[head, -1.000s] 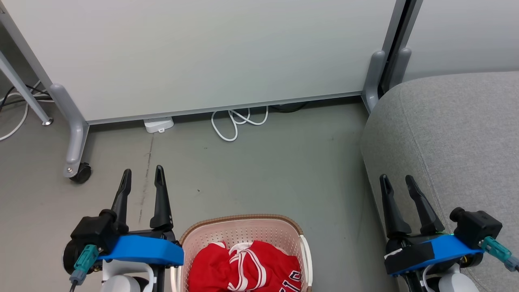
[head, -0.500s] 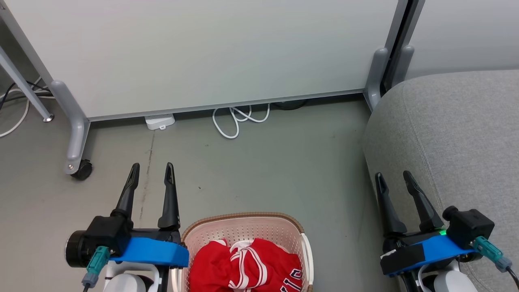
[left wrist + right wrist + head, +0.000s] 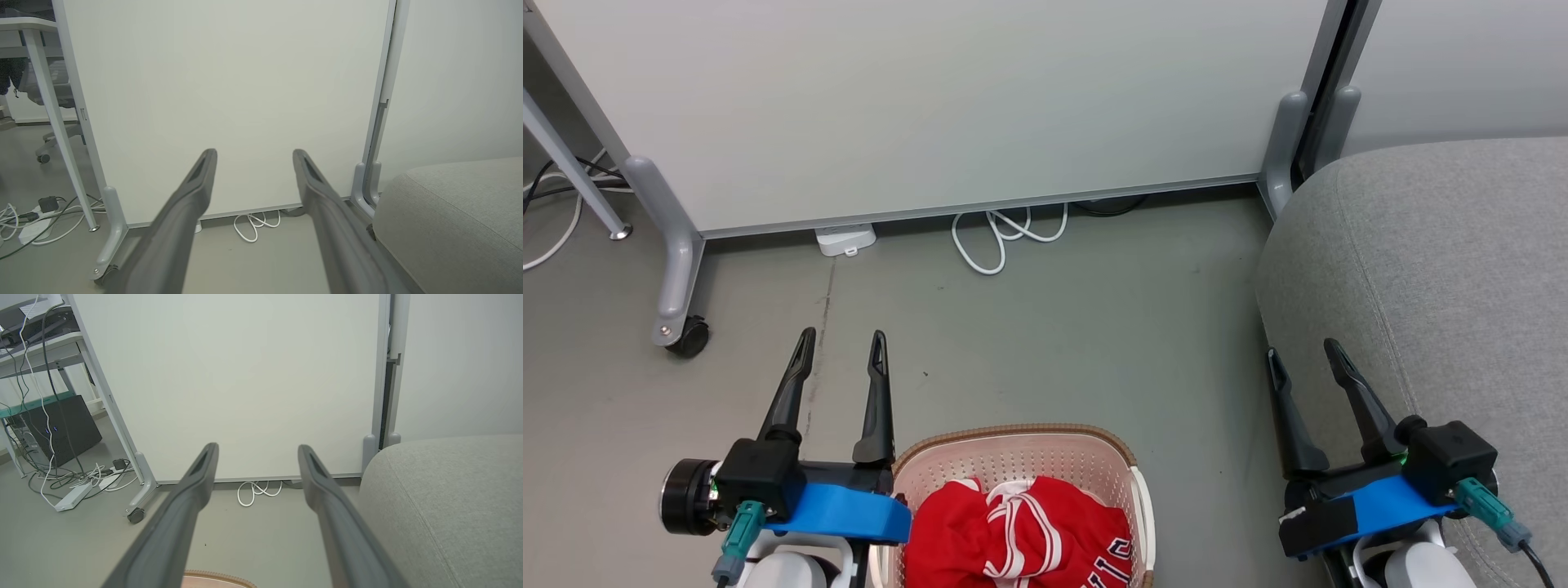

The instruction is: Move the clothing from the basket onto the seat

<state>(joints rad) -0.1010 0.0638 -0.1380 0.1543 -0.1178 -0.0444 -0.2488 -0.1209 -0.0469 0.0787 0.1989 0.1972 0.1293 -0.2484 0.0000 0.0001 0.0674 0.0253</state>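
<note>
The red clothing (image 3: 1021, 535) lies bunched in the cream basket (image 3: 1013, 434) at the bottom middle of the head view; white stripe trim and dark letters show on it. The grey seat (image 3: 1445, 269) fills the right side, also seen as the seat (image 3: 457, 220) and the seat (image 3: 453, 498). My left gripper (image 3: 843, 345) stands open just left of the basket, nothing between its fingers. My right gripper (image 3: 1303, 353) is open too, beside the seat's rounded edge. In the wrist views the left gripper (image 3: 253, 155) and the right gripper (image 3: 257, 449) point at the partition. The basket's brown rim (image 3: 216, 576) shows low in the right wrist view.
A pale wheeled partition panel (image 3: 931, 106) stands ahead, its castor (image 3: 689, 335) at the left. A white cable coil (image 3: 1005, 237) and a white power block (image 3: 845, 239) lie on the floor below it. Desk legs, cables and a dark box (image 3: 69, 433) stand further left.
The left gripper has shifted right, closer to the basket. The right gripper has drifted slightly left. Both stay open. The camera has shifted a little.
</note>
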